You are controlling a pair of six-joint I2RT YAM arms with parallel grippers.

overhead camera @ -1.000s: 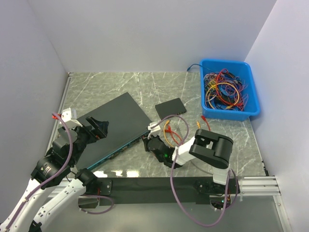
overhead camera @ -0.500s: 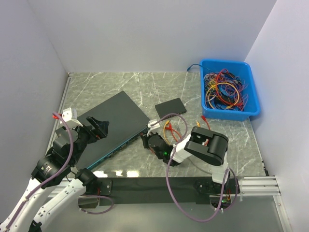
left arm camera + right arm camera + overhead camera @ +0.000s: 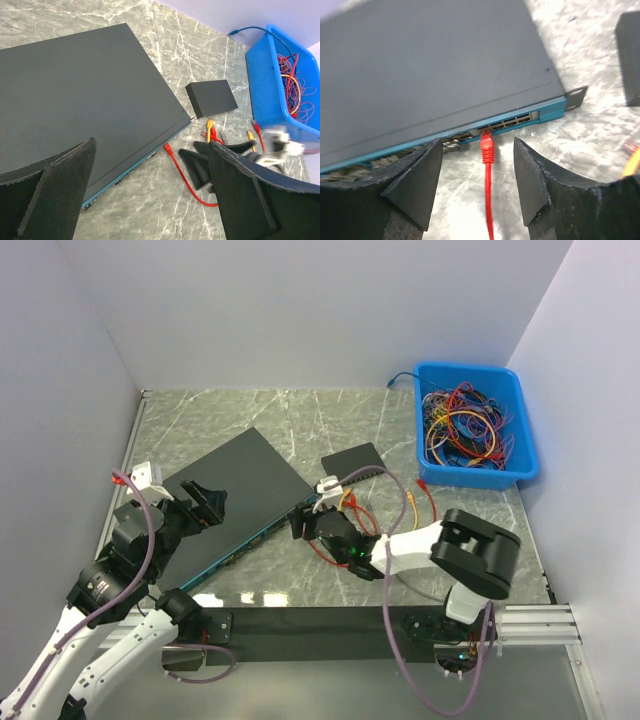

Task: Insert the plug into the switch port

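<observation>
The switch (image 3: 235, 498) is a flat dark box with a teal front face (image 3: 520, 119) that holds a row of ports. A red plug (image 3: 486, 145) on a red cable (image 3: 322, 546) lies on the table with its tip at one port; I cannot tell how deep it sits. My right gripper (image 3: 478, 150) is open, with a finger on each side of the plug and touching neither side. It also shows in the top view (image 3: 303, 523). My left gripper (image 3: 205, 502) is open and empty above the switch's left part. The plug also shows in the left wrist view (image 3: 168, 148).
A small black box (image 3: 353, 460) lies behind the right gripper. A blue bin (image 3: 520, 415) full of coloured cables stands at the back right. Loose orange and red cables (image 3: 347, 506) and a yellow-tipped one (image 3: 424, 492) lie right of the switch.
My right gripper has moved a little up, and the right arm's elbow has swung to the right. The left arm has not moved.
</observation>
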